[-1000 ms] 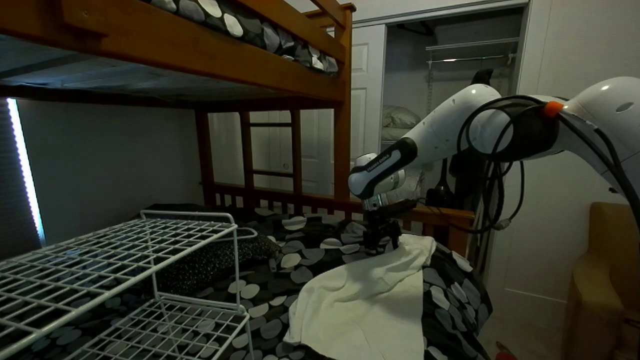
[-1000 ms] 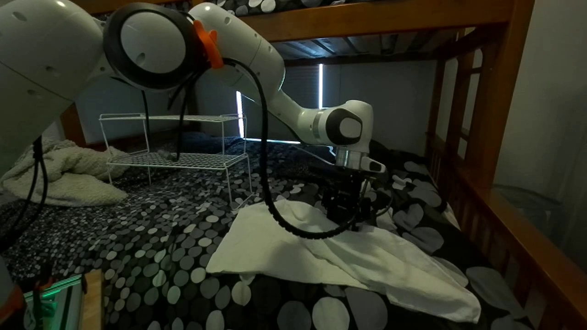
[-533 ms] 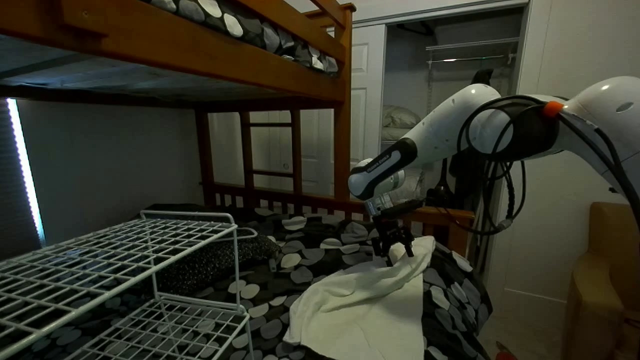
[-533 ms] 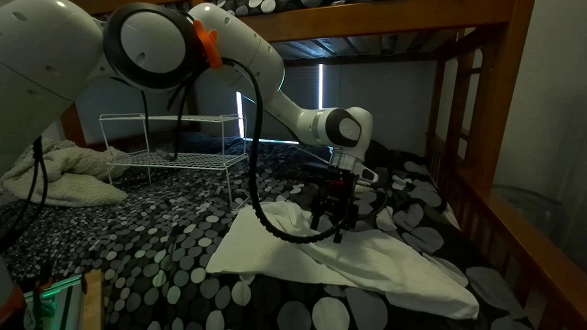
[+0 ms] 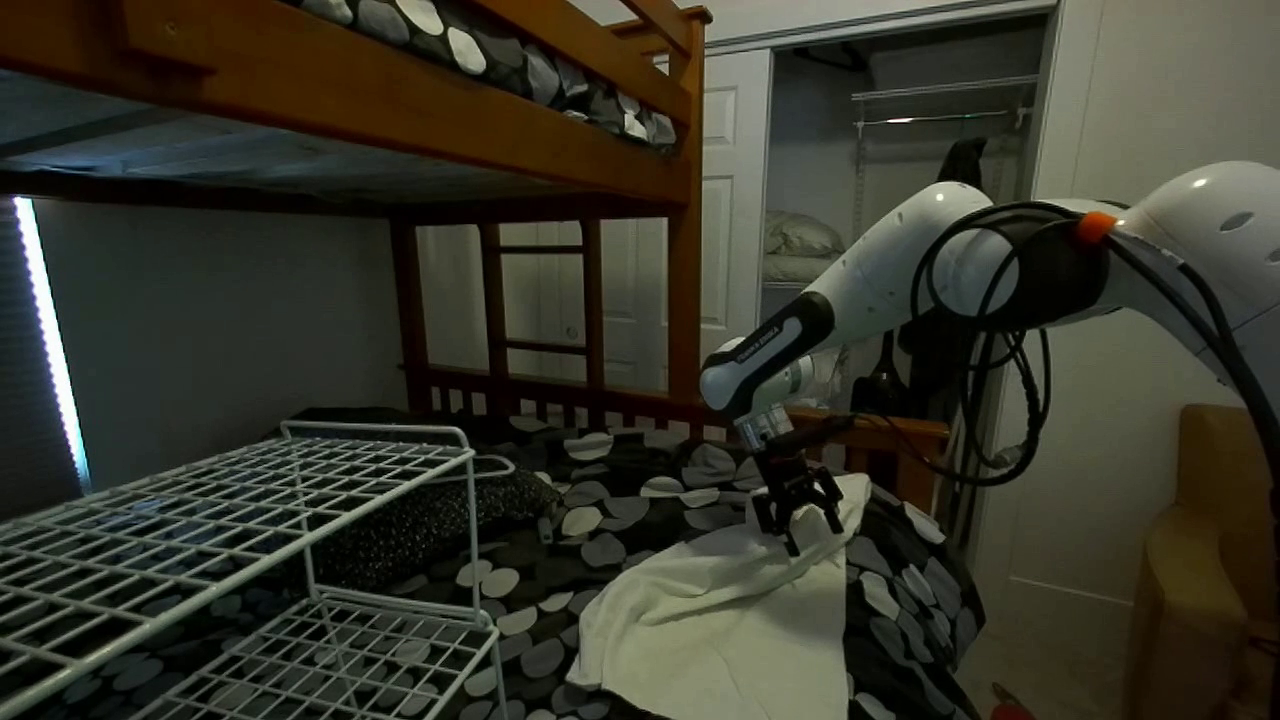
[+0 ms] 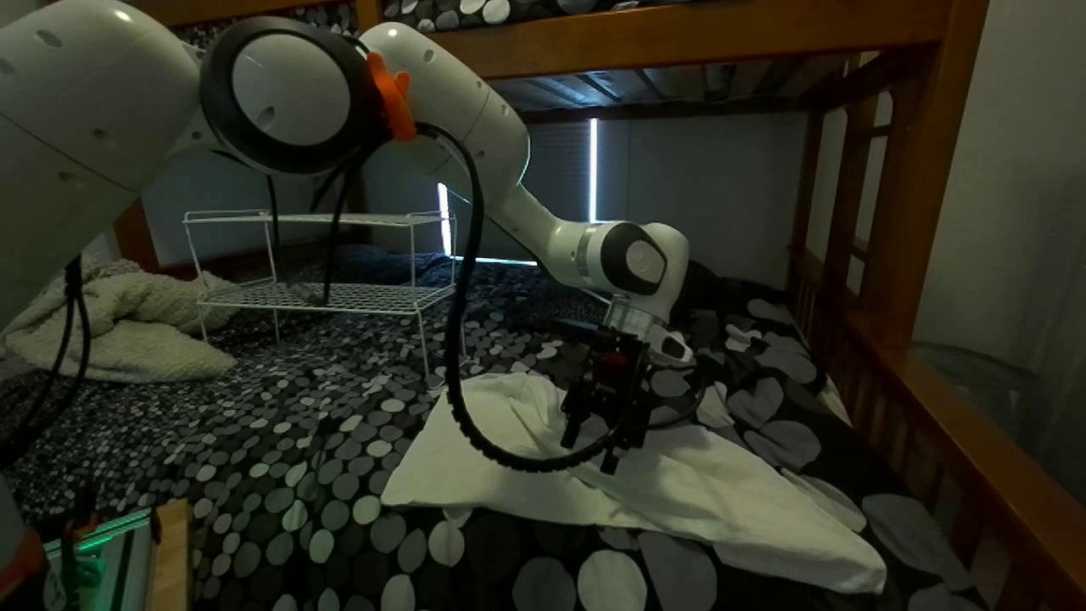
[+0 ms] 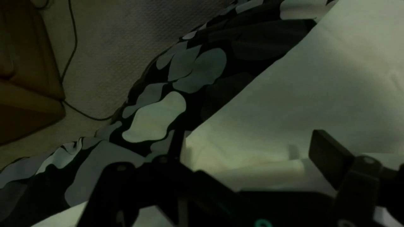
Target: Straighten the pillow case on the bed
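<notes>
The pillow case (image 5: 730,620) is a plain cream-white cloth on the dark pebble-print bedding of the brown wooden bed (image 5: 420,110). In an exterior view, the pillow case (image 6: 509,475) has wrinkles and a long diagonal fold running toward its near corner. My gripper (image 5: 815,537) points down at a tilt over the cloth's upper part. In the wrist view, the gripper (image 7: 249,138) is wide open, and a raised ridge of the pillow case (image 7: 284,104) lies between its fingers. Finger shadows fall close by on the cloth; whether the tips touch it I cannot tell.
A white wire rack (image 6: 365,299) stands on the bedding, near a fluffy cream blanket (image 6: 136,348). The upper bunk overhangs the mattress. A slatted wooden rail (image 6: 1001,454) borders the bed end, and the bed's edge drops to carpet (image 7: 126,31).
My gripper has tilted and come lower, moving rightward in one exterior picture and leftward in the opposite one. It has stayed open. The pillow case lies almost as before.
</notes>
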